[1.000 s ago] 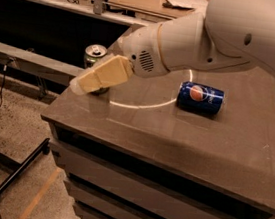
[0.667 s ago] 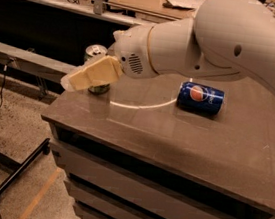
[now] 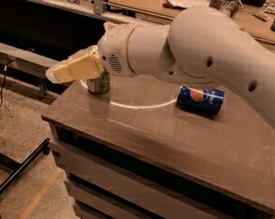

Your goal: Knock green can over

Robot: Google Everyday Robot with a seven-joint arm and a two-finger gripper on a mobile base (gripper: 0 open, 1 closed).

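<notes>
The green can [image 3: 99,83] stands upright near the far left corner of the grey cabinet top [image 3: 174,136]. Only its lower body shows; its top is hidden behind the gripper. My gripper [image 3: 67,69], with cream-coloured fingers, reaches left across the can's upper part and past the cabinet's left edge. The big white arm [image 3: 211,50] comes in from the upper right.
A blue Pepsi can [image 3: 201,99] lies on its side on the cabinet top, right of the green can. Wooden tables with clutter [image 3: 192,2] stand behind. A black stand base [image 3: 12,176] lies on the floor at lower left.
The gripper has swept left across the green can, whose top is now covered. The can still stands in the same spot. The Pepsi can has not moved.
</notes>
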